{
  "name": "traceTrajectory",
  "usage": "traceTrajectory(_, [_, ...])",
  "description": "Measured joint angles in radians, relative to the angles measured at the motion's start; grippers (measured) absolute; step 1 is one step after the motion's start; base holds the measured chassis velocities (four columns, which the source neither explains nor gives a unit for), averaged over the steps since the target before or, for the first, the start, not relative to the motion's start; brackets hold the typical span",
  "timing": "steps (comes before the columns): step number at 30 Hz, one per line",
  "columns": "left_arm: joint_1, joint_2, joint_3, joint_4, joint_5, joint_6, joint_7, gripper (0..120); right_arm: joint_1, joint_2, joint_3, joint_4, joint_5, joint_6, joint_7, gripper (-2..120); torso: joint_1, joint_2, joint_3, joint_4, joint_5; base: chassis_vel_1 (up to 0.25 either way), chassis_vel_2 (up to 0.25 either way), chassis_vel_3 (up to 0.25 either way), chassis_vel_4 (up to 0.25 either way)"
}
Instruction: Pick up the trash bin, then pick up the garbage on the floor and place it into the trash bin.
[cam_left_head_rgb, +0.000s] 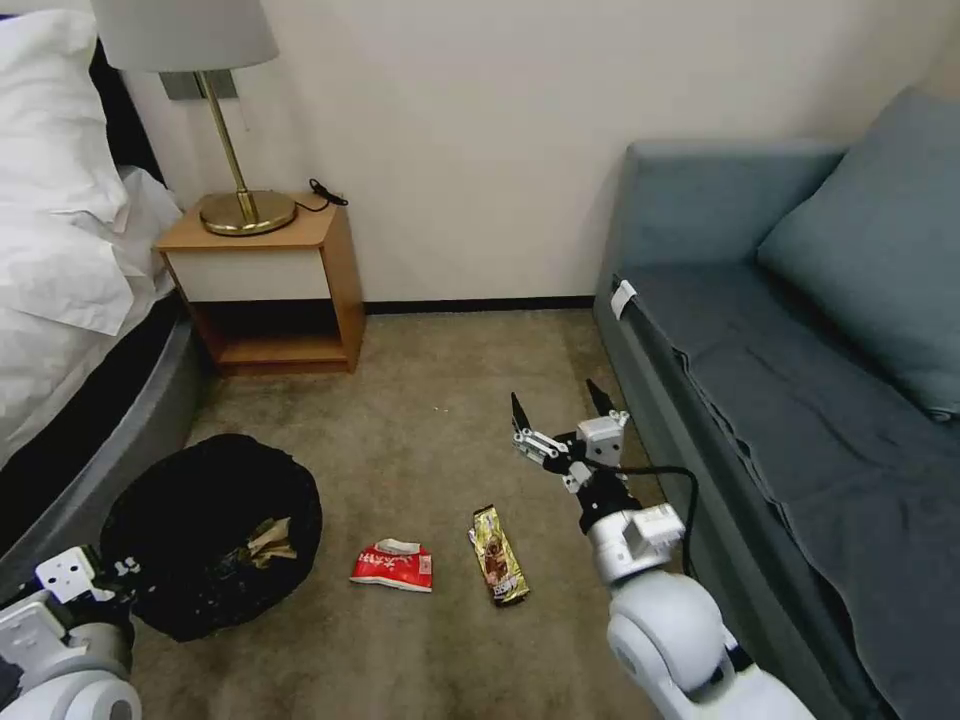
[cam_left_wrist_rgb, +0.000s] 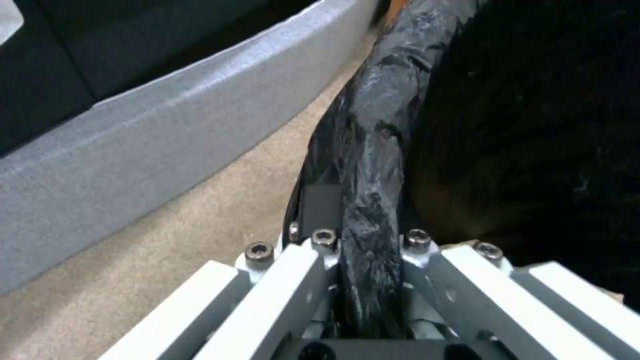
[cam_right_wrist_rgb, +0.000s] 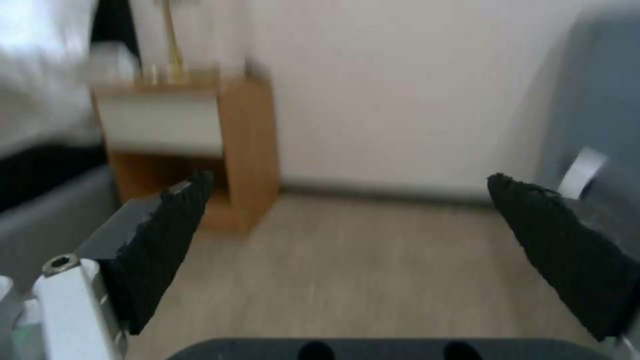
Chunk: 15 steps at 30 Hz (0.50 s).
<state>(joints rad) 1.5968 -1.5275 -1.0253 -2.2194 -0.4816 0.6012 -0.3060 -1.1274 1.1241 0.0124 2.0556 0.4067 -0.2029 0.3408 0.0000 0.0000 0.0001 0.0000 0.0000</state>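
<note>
The trash bin (cam_left_head_rgb: 205, 500), lined with a crinkly black bag, sits low on my left beside the bed, with tan crumpled paper (cam_left_head_rgb: 268, 543) inside. My left gripper (cam_left_wrist_rgb: 363, 220) is shut on the bin's bagged rim (cam_left_wrist_rgb: 373, 125). On the carpet lie a crumpled red wrapper (cam_left_head_rgb: 393, 567) and a gold-brown snack wrapper (cam_left_head_rgb: 498, 556). My right gripper (cam_left_head_rgb: 562, 405) hangs open above the carpet, beyond the gold-brown wrapper and close to the sofa front. Nothing is between its black fingers (cam_right_wrist_rgb: 167, 235).
A wooden nightstand (cam_left_head_rgb: 270, 290) with a brass lamp (cam_left_head_rgb: 245, 210) stands against the back wall. The bed (cam_left_head_rgb: 70, 300) runs along the left and a grey-blue sofa (cam_left_head_rgb: 800, 380) along the right. Open carpet (cam_left_head_rgb: 440, 400) lies between them.
</note>
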Motion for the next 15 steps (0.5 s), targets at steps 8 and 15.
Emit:
traceTrajectory(8, [-0.001,-0.002,0.000,0.009,0.005,0.000,0.000,2,0.224,-0.061,-0.171,-0.233,0.315,-0.231,0.077,100,0.000,0.000,0.000,0.0000,-0.0001,0.000,0.000,0.000,0.000])
traceTrajectory(15, [0.001,-0.005,-0.006,0.017,0.007,-0.001,0.000,2,0.317,-0.022,-0.262,-0.424,0.461,-0.307,0.102,100,0.000,0.000,0.000,0.0001,-0.0001,0.000,0.000,0.000,0.000])
